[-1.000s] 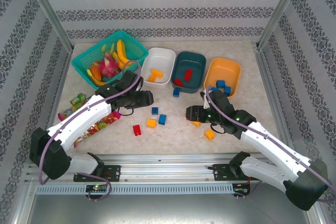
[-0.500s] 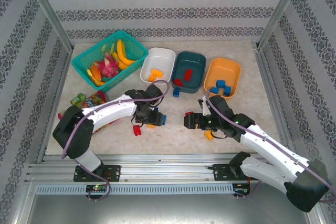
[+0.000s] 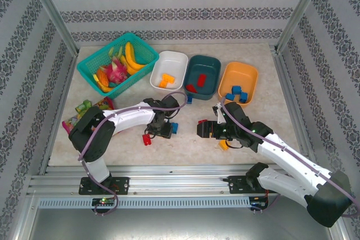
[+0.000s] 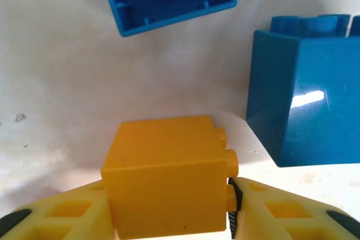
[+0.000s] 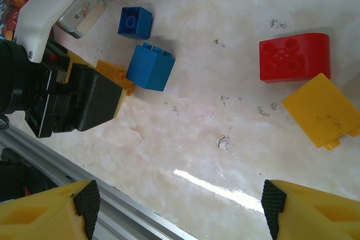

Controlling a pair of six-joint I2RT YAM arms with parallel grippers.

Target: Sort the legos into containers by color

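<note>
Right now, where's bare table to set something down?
Free: the far strip behind the white tub, teal tub and orange tub; right of the orange tub up to the rail; the near edge between left arm and right arm. Crowded: around the left jaws, closed on a yellow brick, blue bricks and a red brick alongside; snack packets and basket on the left.

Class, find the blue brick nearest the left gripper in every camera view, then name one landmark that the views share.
Top external: blue brick near the picture's centre, just right of the left gripper.
Left wrist: at the right edge, mid-height.
Right wrist: upper left.
Shared landmark: the left gripper, with a yellow brick between its fingers, right beside the blue one.
</note>
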